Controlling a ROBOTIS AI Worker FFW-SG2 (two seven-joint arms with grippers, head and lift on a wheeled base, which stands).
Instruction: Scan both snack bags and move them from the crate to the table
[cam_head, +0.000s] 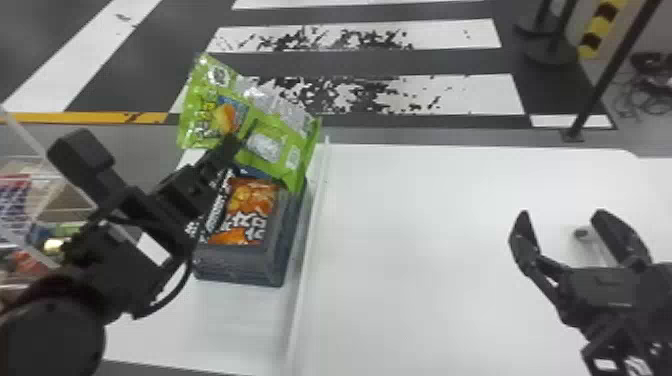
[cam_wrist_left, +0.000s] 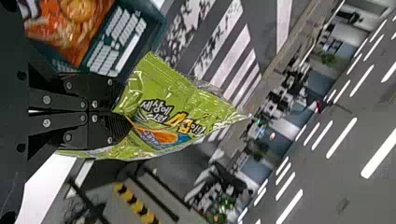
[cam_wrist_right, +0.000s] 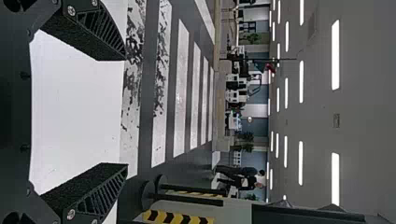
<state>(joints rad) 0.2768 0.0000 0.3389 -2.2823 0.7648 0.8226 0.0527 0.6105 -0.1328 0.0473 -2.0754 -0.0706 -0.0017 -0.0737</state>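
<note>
The left gripper clamped the green bag at the crate's far end — a low swing right risked snagging the clear divider; the right gripper stood spread.

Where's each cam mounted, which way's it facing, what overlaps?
Head view: on head, facing forward and down at crate and table; left claw, right claw and arms show.
Left wrist view: on left wrist, facing out past left claw to green bag and ceiling.
Right wrist view: on right wrist, facing out past open right claw over table and striped floor.
Head and left wrist views share crate and green bag.
</note>
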